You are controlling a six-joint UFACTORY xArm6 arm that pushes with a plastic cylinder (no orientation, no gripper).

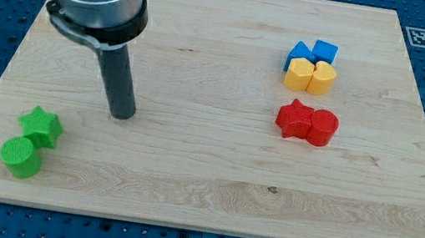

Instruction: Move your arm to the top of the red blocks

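A red star block [293, 118] and a red cylinder block [322, 128] touch each other right of the board's middle. My tip [122, 114] rests on the board far to their left, at about the same height in the view. It touches no block. The rod rises from it to the arm's grey body at the view's top left.
A yellow pentagon block [297, 75] and a yellow heart block [322, 78] sit just above the red pair, with two blue blocks [312, 53] behind them. A green star [40, 125] and a green cylinder [20, 157] lie at the lower left. The blue table has a marker tag [418, 36] just off the wooden board's top right.
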